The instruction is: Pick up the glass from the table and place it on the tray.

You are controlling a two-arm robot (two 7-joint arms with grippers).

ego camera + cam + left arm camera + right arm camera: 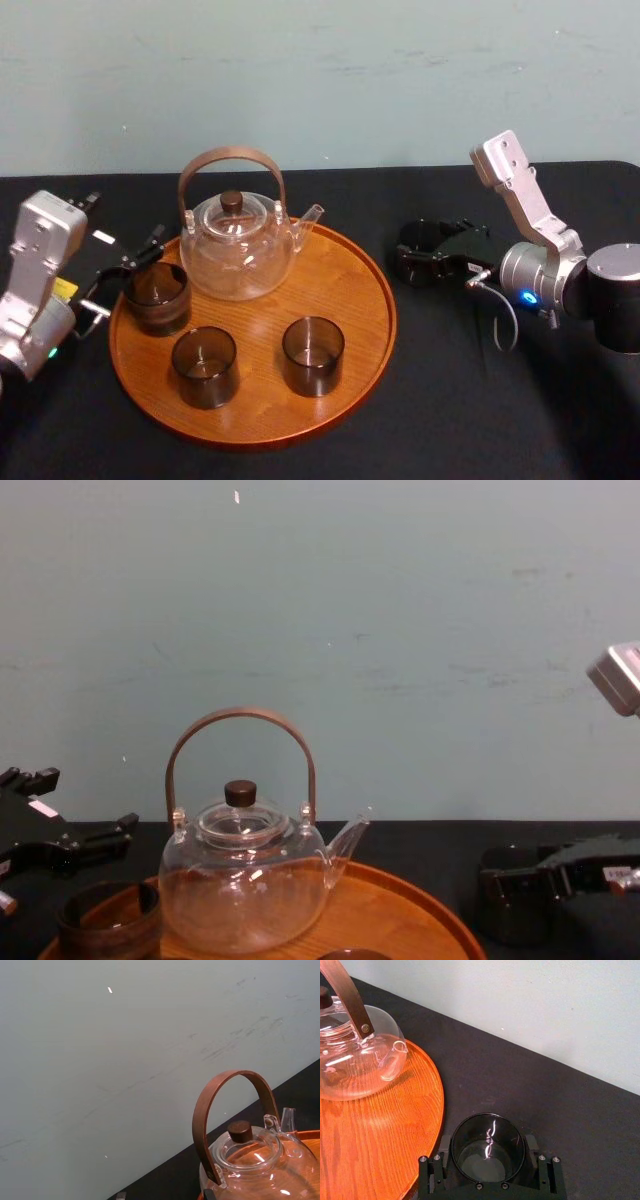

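While your right gripper (488, 1146) pinches the smoky glass (487, 1165) standing on the black table (450, 400) just right of the tray (350, 300), and the left gripper (125, 272) hangs spread at the tray's left rim, you're at the grasp, so next lift above the rim and carry leftward to bare wood.

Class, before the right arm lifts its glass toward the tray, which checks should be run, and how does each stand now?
1. Glass held between the fingers of the right gripper: ok.
2. Glass upright: ok.
3. Bare spot on the right side of the tray: ok.
4. Teapot spout clear of that spot: ok.
5. Left gripper at the tray's left edge, away from that spot: ok.
6. Grip firm enough to lift: cannot tell.
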